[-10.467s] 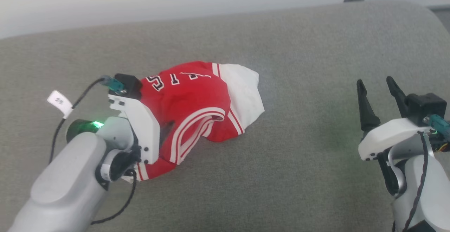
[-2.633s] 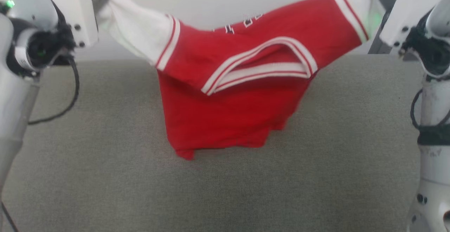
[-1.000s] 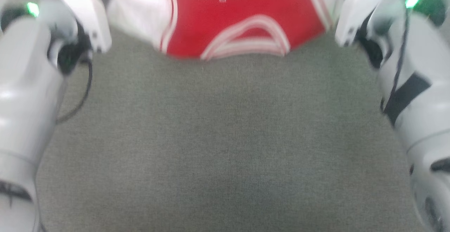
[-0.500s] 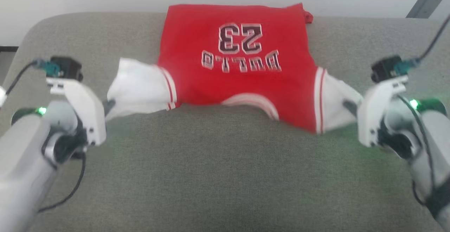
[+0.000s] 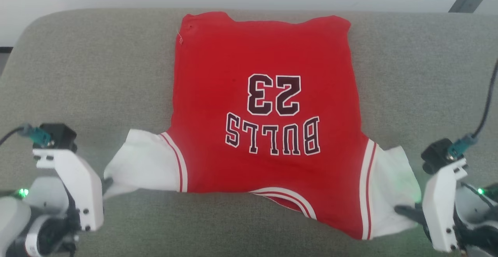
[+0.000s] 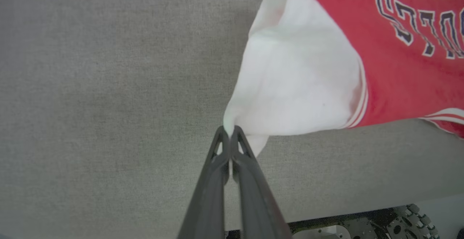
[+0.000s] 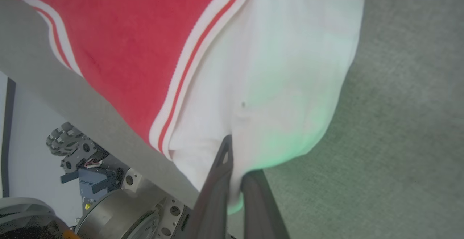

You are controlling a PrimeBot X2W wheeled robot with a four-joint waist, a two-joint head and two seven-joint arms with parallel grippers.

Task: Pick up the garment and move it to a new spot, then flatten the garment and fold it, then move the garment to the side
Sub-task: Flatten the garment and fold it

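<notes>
The left tool (image 5: 107, 182), at eight o'clock in the head view, and the right tool (image 5: 404, 211), at four, each pinch a white sleeve of the garment (image 5: 268, 109), spread number-up across the grey cushion (image 5: 85, 74). Left wrist view: fingers (image 6: 221, 148) closed on the sleeve tip. Right wrist view: fingers (image 7: 221, 166) seemingly clamp cloth, partly hidden. Draw both sleeves outward evenly, low, before releasing.

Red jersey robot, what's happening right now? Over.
Left gripper and right gripper each shut on a white sleeve. Red number-23 jersey spread flat on grey cushion. Nothing in the way.
</notes>
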